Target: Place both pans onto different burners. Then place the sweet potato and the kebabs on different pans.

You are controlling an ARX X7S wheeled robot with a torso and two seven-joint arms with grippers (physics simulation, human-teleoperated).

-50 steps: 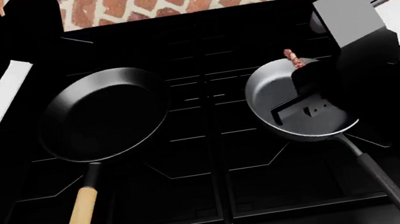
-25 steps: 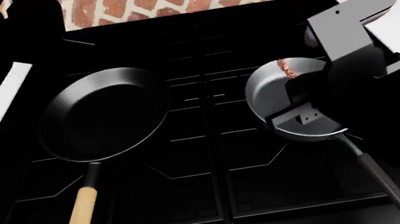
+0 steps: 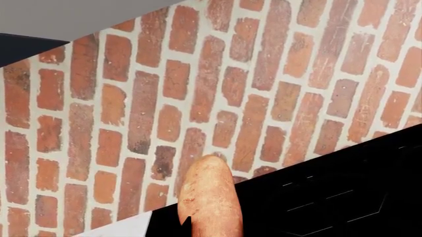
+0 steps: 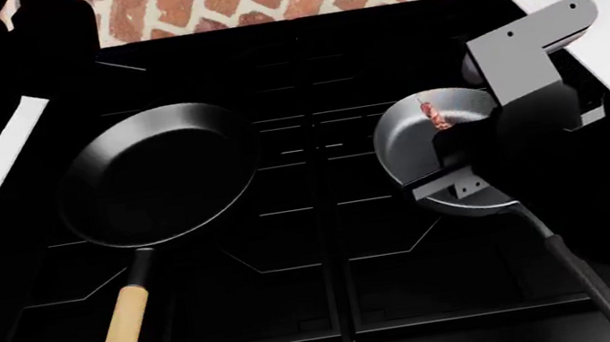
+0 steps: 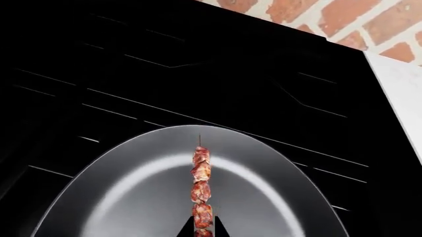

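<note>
My right gripper (image 4: 450, 169) grasps the kebabs (image 5: 200, 190), meat chunks on a thin skewer, over the far half of the grey pan (image 4: 411, 151) on the right burner (image 4: 463, 256). The black pan (image 4: 154, 175), with its wooden handle, sits on the left grate, well apart. My left gripper clenches the smooth orange sweet potato (image 3: 209, 197) near the brick wall (image 3: 197, 89).

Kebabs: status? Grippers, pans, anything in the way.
Right gripper shut on kebabs, above grey pan. Left gripper shut on sweet potato, out of head view. Black pan empty on burners. Nothing in the way.
</note>
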